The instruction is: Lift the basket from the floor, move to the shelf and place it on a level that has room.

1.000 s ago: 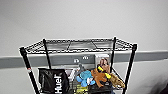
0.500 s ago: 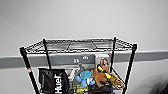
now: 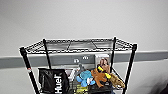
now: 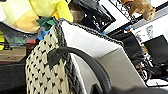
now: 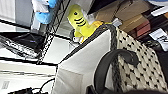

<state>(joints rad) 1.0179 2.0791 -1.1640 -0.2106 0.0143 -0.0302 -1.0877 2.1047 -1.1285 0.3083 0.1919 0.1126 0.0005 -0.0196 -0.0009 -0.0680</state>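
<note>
Basket (image 4: 50,75) is sitting close up against the shelf (image 3: 75,47), its loop handles filling the lower part of both wrist views. Both jaws are nearly closed, most likely on the handles. Top level (image 3: 80,45) is showing mid-frame.

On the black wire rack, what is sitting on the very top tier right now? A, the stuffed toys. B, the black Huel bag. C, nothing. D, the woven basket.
C: in the head view the uppermost black wire-grid tier of the tall black wire rack is bare, with the black "Huel" bag and the stuffed toys on the tier below.
</note>
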